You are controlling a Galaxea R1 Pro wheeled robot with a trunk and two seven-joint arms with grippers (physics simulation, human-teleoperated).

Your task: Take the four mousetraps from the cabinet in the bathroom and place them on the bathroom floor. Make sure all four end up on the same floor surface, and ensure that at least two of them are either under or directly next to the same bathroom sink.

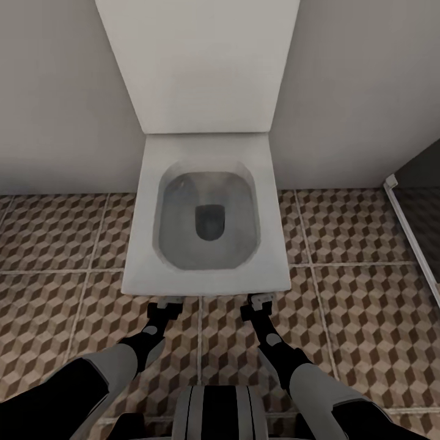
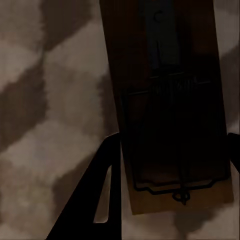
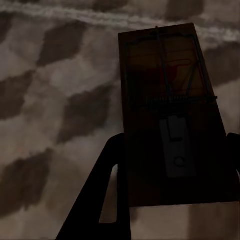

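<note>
Brown wood fills both wrist views: the left hand is clamped on a mousetrap above the bathroom floor, and the right hand grips another mousetrap. The head view adds a white toilet just beyond both hands.

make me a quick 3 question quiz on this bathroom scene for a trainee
1. True or false: the toilet stands open, with the bowl showing.
2. What lies between the fingers in each wrist view? A) a sponge B) a mousetrap C) a soap bar
3. Fill in: both arms reach down towards the front edge of the ____.

Key:
1. True.
2. B: the left mousetrap and the right mousetrap, above the tiled floor.
3. Toilet: left gripper, right gripper.
</note>
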